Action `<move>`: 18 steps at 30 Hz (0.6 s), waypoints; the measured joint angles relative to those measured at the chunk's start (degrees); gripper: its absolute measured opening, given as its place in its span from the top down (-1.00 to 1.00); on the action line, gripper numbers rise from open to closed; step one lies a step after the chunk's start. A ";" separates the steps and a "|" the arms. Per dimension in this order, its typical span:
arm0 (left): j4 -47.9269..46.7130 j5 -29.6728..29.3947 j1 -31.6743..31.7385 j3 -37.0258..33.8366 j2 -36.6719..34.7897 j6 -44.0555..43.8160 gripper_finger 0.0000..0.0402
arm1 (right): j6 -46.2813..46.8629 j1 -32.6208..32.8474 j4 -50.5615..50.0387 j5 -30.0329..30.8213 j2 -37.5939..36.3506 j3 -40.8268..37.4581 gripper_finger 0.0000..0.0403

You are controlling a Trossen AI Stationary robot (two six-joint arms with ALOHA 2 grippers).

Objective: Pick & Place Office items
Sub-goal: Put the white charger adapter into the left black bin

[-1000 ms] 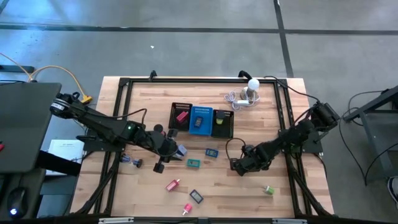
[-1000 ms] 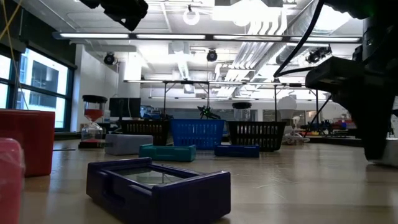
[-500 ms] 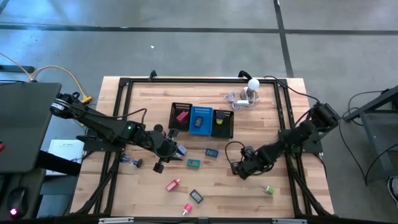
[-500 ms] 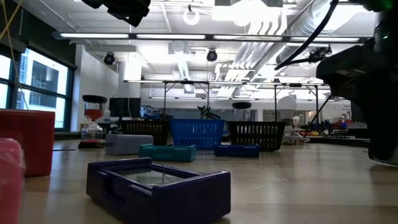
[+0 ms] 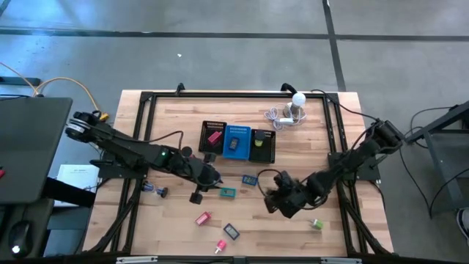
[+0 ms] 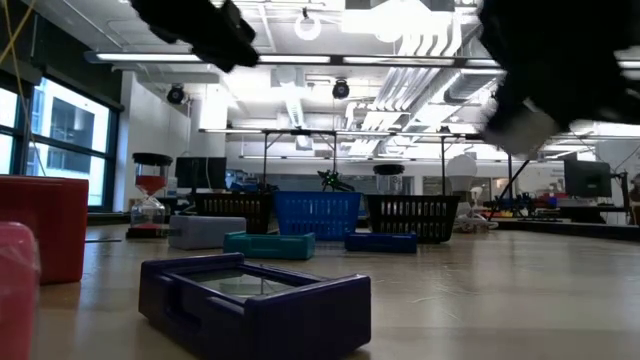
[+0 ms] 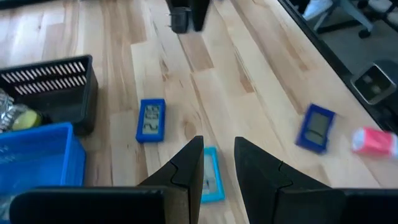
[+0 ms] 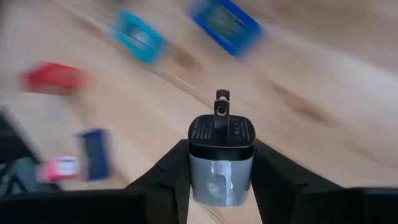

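My right gripper (image 8: pixel 221 155) is shut on a small black-and-silver plug block (image 8: pixel 221 140), held above the table's near right part (image 5: pixel 277 193). My left gripper (image 7: pixel 218 155) stands open over a teal block (image 7: pixel 209 180), with nothing between its fingers; the high view shows it near the table's middle (image 5: pixel 209 177). Flat on the wood lie a blue block (image 7: pixel 151 119), a dark blue block (image 7: pixel 316 127), a pink piece (image 7: pixel 375 140) and a green piece (image 5: pixel 316 224). My right gripper pinches the plug block's silver half by its two opposite sides (image 8: pixel 194 171) between its two fingers. The black end with its metal prong (image 8: pixel 221 103) sticks out past the fingertips. The gripper slants downward, and the block is lifted clear of the table.
The black mesh tray (image 5: pixel 212 125) with a blue middle section (image 5: pixel 236 141) stands at mid-table toward the far side, items inside. A white ball-topped gadget with cable (image 5: pixel 296 104) sits far right. A black frame (image 5: pixel 146 99) rims the table. More pieces lie near left (image 5: pixel 203 218).
My right gripper has risen from the table with the plug block, rolled about its own axis and shifted a little toward the table's left. My left gripper has moved slightly toward the right and down, over the teal block.
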 joint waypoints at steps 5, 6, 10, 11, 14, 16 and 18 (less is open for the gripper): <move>3.86 0.14 -0.28 -0.05 2.81 -0.27 0.58 | -21.48 -0.02 9.07 9.17 -0.02 2.67 0.41; 4.98 0.35 -0.55 -0.09 3.14 -1.12 0.58 | -25.47 -0.01 11.21 10.15 -0.04 2.83 0.41; 8.89 1.53 -1.29 -0.04 3.50 -5.74 0.58 | -38.69 -0.44 17.29 11.98 -0.04 2.80 0.41; 9.81 1.62 -1.50 -0.03 3.48 -7.02 0.58 | -41.21 -0.77 18.09 12.41 -0.04 2.77 0.41; 11.32 1.75 -1.53 -0.04 3.18 -9.01 0.58 | -47.55 -1.67 20.30 12.41 -0.04 2.77 0.41; 12.88 1.40 -1.53 -0.02 3.15 -9.00 0.58 | -50.89 -2.33 21.75 11.68 -0.04 2.77 0.41; 13.85 -0.33 -1.69 -0.02 3.15 -6.70 0.58 | -53.42 -2.87 22.56 11.00 -0.04 2.77 0.41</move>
